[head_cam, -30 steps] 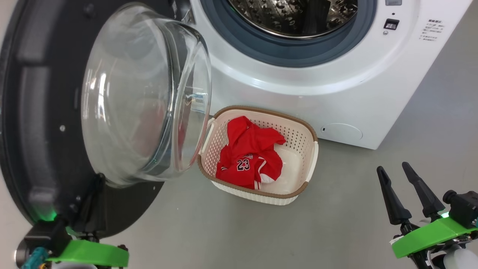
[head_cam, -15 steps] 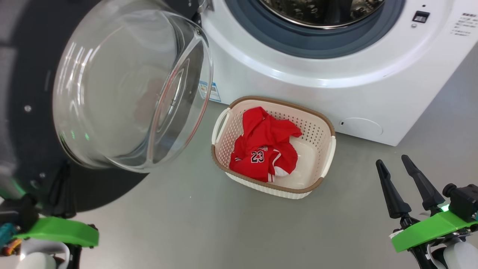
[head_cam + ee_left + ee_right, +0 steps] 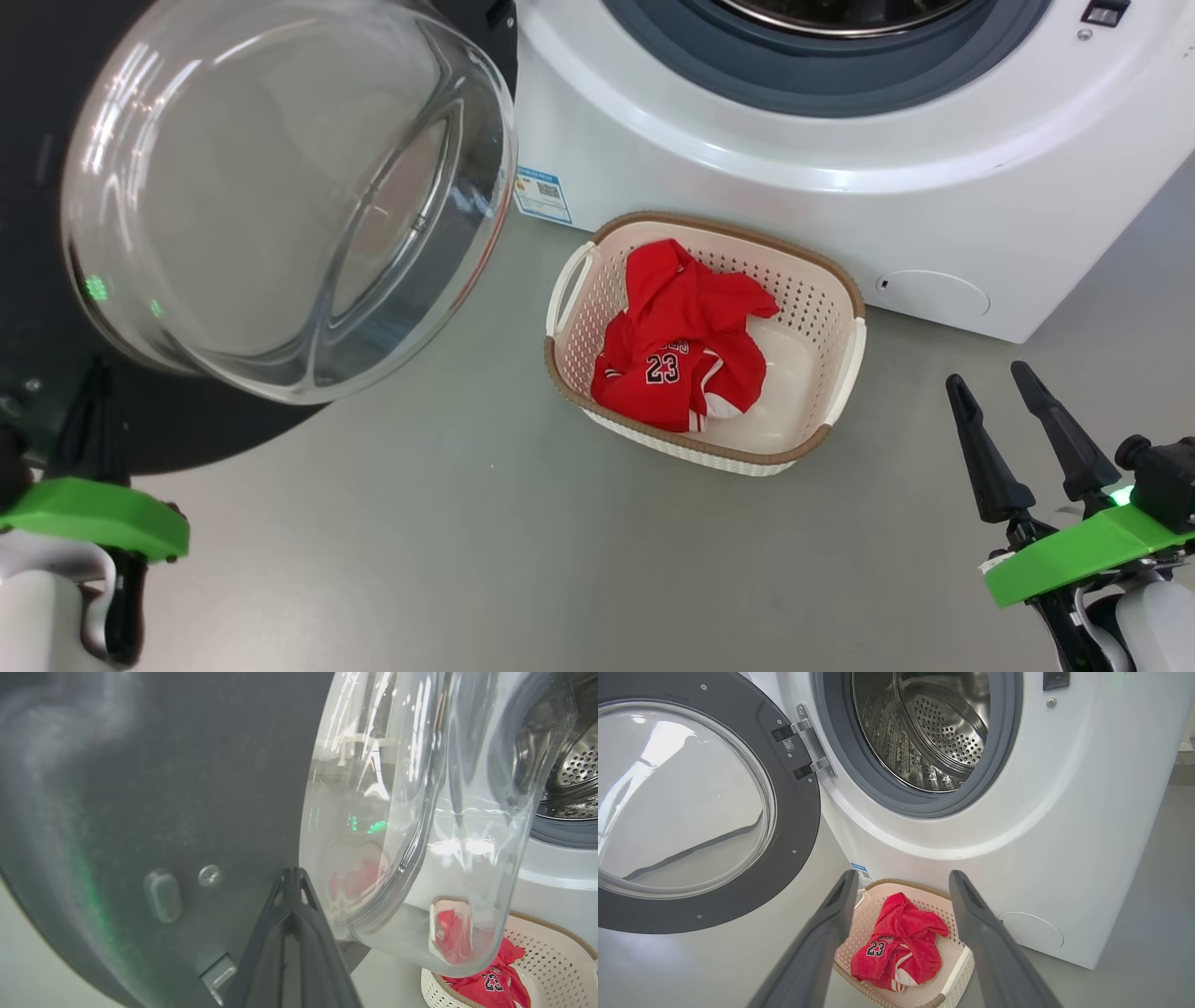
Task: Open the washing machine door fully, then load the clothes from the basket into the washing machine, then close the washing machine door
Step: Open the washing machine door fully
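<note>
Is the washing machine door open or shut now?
Open: the door stands swung wide to the side, leaving the drum exposed.

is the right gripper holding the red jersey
No, the right gripper has its fingers spread apart with nothing between them, and the clothes lie in the basket.

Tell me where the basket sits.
The basket sits on the grey floor near the head view's centre, directly before the washing machine and right of its open door.

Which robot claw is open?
The right gripper: its two dark fingers stand apart. The left gripper has its fingers pressed together, close to the door.
</note>
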Robot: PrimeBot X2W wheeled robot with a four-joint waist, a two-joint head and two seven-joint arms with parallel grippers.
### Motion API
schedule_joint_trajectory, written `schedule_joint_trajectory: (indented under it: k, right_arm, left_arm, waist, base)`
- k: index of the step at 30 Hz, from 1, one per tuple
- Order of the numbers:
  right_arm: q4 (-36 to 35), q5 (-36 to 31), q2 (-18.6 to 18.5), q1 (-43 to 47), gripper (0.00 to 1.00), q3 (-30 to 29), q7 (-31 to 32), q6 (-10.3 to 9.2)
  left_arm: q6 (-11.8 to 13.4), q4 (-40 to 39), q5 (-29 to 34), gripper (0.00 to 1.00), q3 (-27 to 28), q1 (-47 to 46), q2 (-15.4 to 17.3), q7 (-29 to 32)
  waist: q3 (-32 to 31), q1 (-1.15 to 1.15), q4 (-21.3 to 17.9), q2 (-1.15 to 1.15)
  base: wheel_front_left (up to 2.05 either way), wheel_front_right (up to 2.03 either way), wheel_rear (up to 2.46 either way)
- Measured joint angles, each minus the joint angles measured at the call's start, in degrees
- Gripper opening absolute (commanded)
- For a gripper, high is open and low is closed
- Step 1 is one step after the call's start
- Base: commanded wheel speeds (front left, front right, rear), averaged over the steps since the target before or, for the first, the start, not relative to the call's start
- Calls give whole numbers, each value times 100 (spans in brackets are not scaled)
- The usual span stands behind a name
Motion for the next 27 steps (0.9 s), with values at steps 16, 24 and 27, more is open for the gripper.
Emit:
schedule_joint_trajectory:
  k: [16, 24, 27]
  right_arm:
    - [7, 1, -15, -62, 100, -1, 0, 0]
    - [13, 24, -15, -62, 100, -2, 0, 0]
    - [14, 29, -4, -62, 100, 3, 0, 0]
  left_arm:
    - [-86, 954, -4, 0, -31, -592, 181, -92]
    - [-91, 950, -4, 0, -86, -630, 159, -93]
    - [-92, 771, -4, 0, -66, -595, 147, -96]
  waist:
    - [48, 0, -26, 0]
    - [-21, 0, -46, 0]
    - [-50, 0, -66, 0]
  base:
    - [0, 0, 0]
    - [0, 0, 0]
    - [0, 0, 0]
